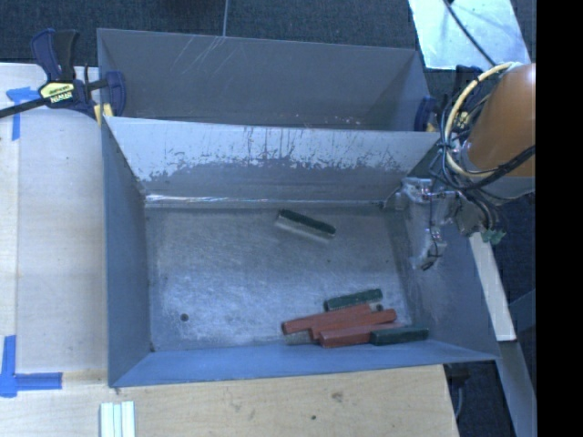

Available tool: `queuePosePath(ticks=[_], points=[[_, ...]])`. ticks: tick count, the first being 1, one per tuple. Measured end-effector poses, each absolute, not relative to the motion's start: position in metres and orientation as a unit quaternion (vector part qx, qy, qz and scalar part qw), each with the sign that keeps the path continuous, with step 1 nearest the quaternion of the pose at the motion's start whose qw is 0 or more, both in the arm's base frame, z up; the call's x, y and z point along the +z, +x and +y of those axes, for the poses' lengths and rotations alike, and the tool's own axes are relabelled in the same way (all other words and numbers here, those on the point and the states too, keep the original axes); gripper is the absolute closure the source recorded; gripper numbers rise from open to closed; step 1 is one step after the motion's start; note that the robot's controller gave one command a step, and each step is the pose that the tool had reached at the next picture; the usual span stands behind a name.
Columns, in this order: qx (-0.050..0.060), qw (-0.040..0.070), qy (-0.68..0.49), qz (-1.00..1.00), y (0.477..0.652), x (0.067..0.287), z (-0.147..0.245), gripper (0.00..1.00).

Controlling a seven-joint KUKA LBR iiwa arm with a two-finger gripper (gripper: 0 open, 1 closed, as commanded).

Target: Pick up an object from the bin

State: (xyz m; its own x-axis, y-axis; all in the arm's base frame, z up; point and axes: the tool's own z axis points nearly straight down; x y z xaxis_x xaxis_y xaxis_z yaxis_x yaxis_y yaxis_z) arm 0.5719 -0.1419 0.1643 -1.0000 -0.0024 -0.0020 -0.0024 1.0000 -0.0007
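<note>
The gripper (428, 248) hangs at the right wall of the grey bin (127, 244), holding nothing; open or closed cannot be told. Three reddish-brown bars (332, 320) and two dark green bars (353, 299) lie together at front right, apart from it. A third green bar (305, 225) lies alone near the back.

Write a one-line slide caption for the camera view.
Gripper at the right wall of the grey metal bin; red-brown bars and dark green bars lie front-right.
</note>
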Motion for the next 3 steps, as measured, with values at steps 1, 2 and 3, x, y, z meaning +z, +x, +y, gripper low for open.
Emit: queuePosePath(ticks=[1, 2, 3], points=[[0.0, 0.003, 0.094, 0.996, 0.489, 0.069, -0.079, 0.0], [0.001, 0.0, 0.092, 0.996, 0.489, 0.073, -0.079, 1.0], [0.0, 0.007, 0.117, 0.993, 0.509, 0.246, -0.08, 1.0]])
